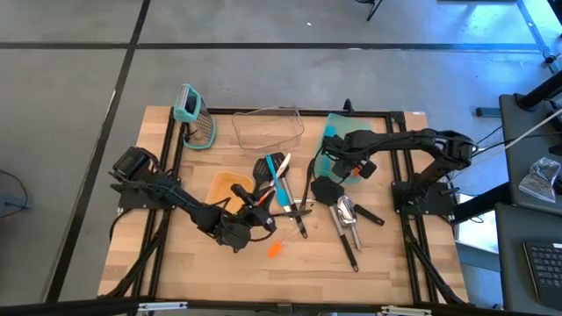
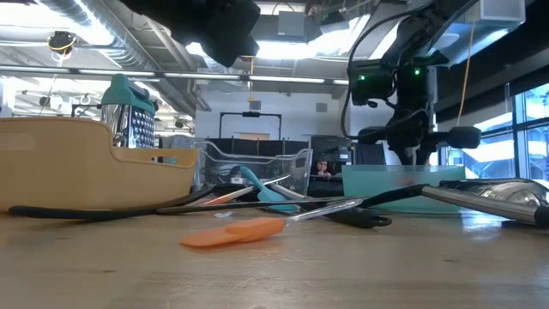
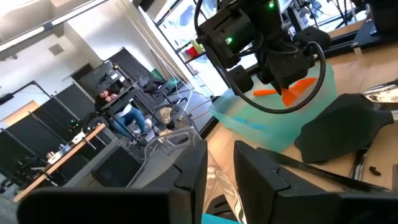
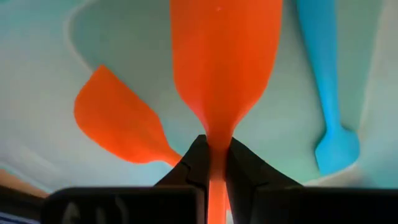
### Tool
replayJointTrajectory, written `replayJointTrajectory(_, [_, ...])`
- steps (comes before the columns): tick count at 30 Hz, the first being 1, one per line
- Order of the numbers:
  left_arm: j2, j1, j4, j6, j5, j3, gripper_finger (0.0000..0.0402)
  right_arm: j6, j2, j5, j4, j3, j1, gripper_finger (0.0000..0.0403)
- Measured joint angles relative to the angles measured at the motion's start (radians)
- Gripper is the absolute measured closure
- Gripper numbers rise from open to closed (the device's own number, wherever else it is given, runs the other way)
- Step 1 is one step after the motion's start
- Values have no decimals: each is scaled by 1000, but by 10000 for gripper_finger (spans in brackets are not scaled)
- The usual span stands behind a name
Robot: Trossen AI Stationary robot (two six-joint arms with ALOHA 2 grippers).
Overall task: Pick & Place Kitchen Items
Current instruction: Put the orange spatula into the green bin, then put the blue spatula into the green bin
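Observation:
My right gripper [image 1: 341, 165] hangs over the teal tray [image 1: 351, 130] at the back right, shut on an orange spatula [image 4: 224, 56]. In the tray lie a second orange spatula [image 4: 121, 121] and a teal one [image 4: 326, 81]. My left gripper [image 1: 262, 213] points level at mid-table beside the yellow bin [image 1: 224, 187]. Its fingers [image 3: 186, 180] stand a narrow gap apart. Black turners [image 1: 327, 190], a silver scoop [image 1: 347, 211], a teal spatula [image 1: 279, 180] and a small orange spatula [image 1: 276, 250] lie flat on the wood. My right gripper pinches the orange spatula at its narrow neck [image 4: 216, 138], just behind the blade, between its two fingers. The fingers come steeply from above, along the handle. The blade points down past them over the tray floor; whether it touches the floor I cannot tell. My left gripper has a teal bit [image 3: 214, 219] low in its gap; whether it touches it I cannot tell.
A clear container [image 1: 268, 130] stands at the back middle and a teal-handled grater [image 1: 195, 118] at the back left. Black frame rails [image 1: 171, 167] run along the table's sides. Bare wood lies toward the near edge [image 1: 263, 276].

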Motion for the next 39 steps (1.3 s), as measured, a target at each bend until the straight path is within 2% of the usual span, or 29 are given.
replayJointTrajectory(7, [0, 0, -3, 0, -1, 0, 350, 151, 0, -7, 45, 0, -9, 348])
replayJointTrajectory(18, [0, -1, -2, -2, -1, 0, 352, 166, 0, -3, 60, 0, -8, 338])
replayJointTrajectory(25, [0, -6, 0, -3, -8, 0, 352, 238, 0, 1, 60, 0, -8, 337])
replayJointTrajectory(34, [0, -11, 2, -7, -26, 0, 352, 324, 0, 203, 149, 0, -6, 337])
replayJointTrajectory(36, [0, -13, 2, -10, -27, 0, 352, 335, 0, 216, 168, 0, -6, 336])
replayJointTrajectory(39, [0, -18, 2, -10, -27, 0, 352, 461, 0, 216, 170, 11, -6, 336])
